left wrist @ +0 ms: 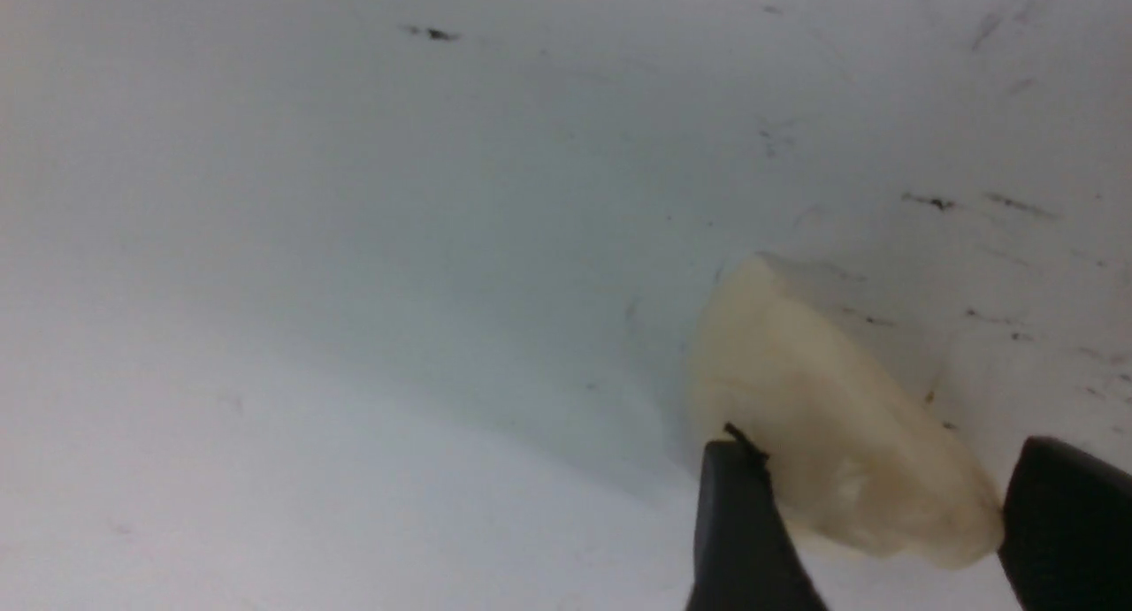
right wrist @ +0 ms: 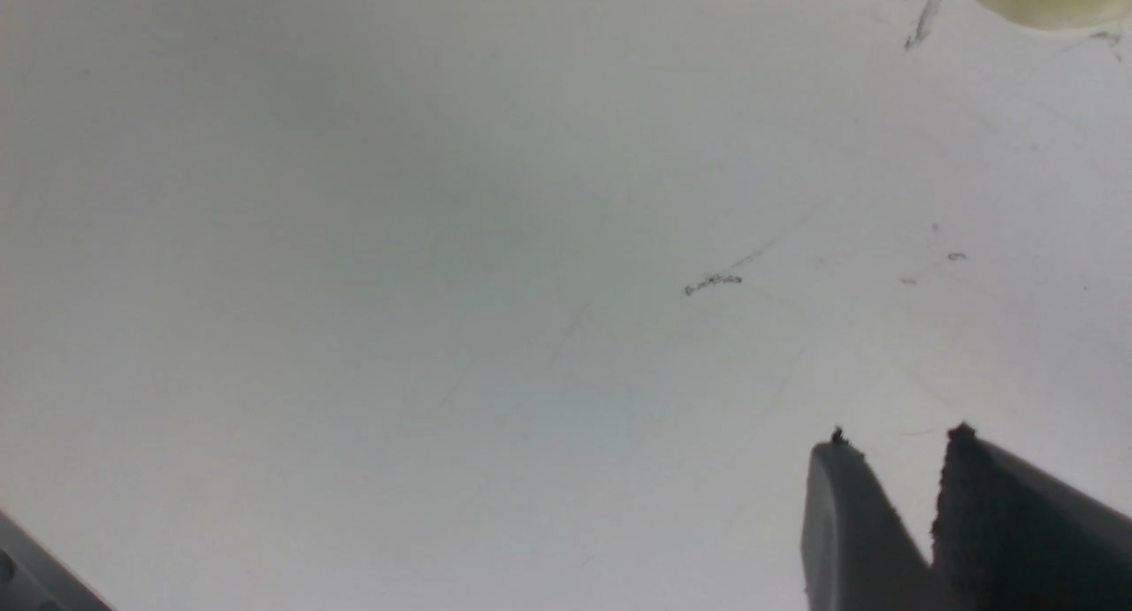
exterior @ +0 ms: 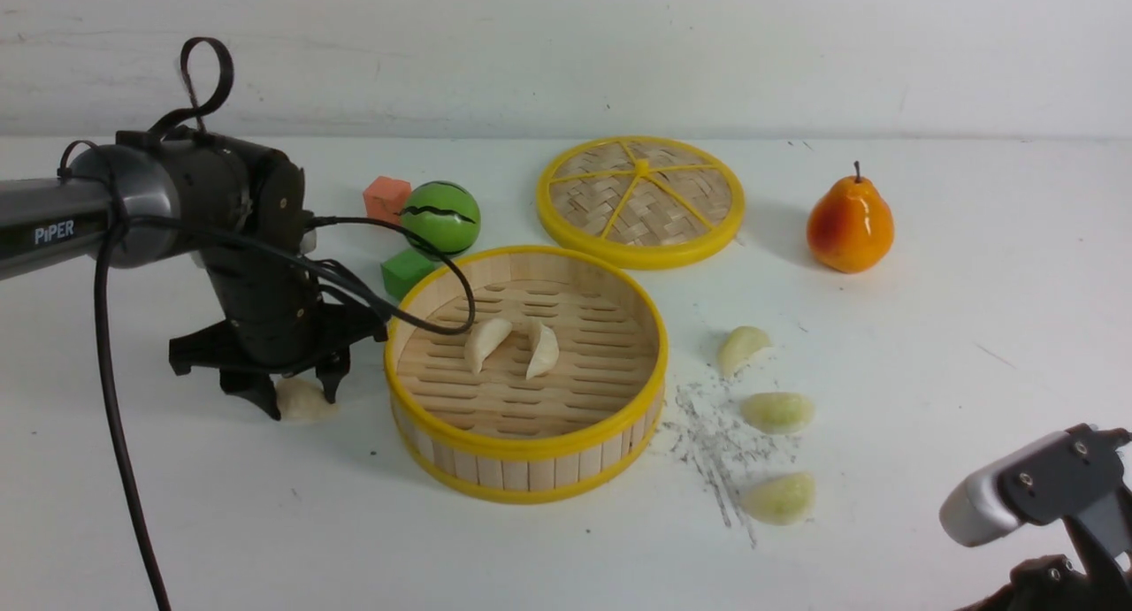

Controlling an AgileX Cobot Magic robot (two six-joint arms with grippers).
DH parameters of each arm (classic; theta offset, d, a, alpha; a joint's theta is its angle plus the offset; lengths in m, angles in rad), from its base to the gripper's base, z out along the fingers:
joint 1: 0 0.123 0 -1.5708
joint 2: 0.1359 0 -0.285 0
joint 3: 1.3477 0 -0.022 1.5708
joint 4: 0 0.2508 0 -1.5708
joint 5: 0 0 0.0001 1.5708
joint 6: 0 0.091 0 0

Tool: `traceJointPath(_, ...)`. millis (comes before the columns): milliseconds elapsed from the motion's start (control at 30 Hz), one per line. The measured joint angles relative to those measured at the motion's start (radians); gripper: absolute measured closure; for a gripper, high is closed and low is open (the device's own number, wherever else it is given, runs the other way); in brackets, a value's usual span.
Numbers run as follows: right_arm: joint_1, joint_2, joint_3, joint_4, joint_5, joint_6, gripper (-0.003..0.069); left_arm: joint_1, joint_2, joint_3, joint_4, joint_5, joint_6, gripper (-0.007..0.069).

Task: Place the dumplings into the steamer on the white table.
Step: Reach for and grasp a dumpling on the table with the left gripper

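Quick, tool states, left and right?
Left tool: open, astride a cream dumpling.
Right tool: narrowly open, holding nothing.

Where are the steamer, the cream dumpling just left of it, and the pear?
steamer (exterior: 531, 474): front view, on its near wooden-strip wall.
cream dumpling (left wrist: 822, 408): left wrist view, on the middle of its body.
pear (exterior: 850, 225): front view, on its orange belly.
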Motion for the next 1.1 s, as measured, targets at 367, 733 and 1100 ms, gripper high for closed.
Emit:
traceJointPath(367, 0.001, 0.000, 0.000, 0.000, 0.000, 0.000, 0.0492, 0.003, 0.017, 0.001, 0.027, -0.016, -0.124, 0.0225)
traceJointPath(733, 0.001, 0.000, 0.000, 0.001, 0.000, 0.000, 0.0489, 0.006, 0.017, 0.001, 0.029, -0.015, -0.115, 0.0249)
traceJointPath(1100, 0.001, 0.000, 0.000, 0.001, 0.000, 0.000, 0.0481, 0.006, -0.002, 0.002, 0.029, -0.013, -0.045, 0.0405)
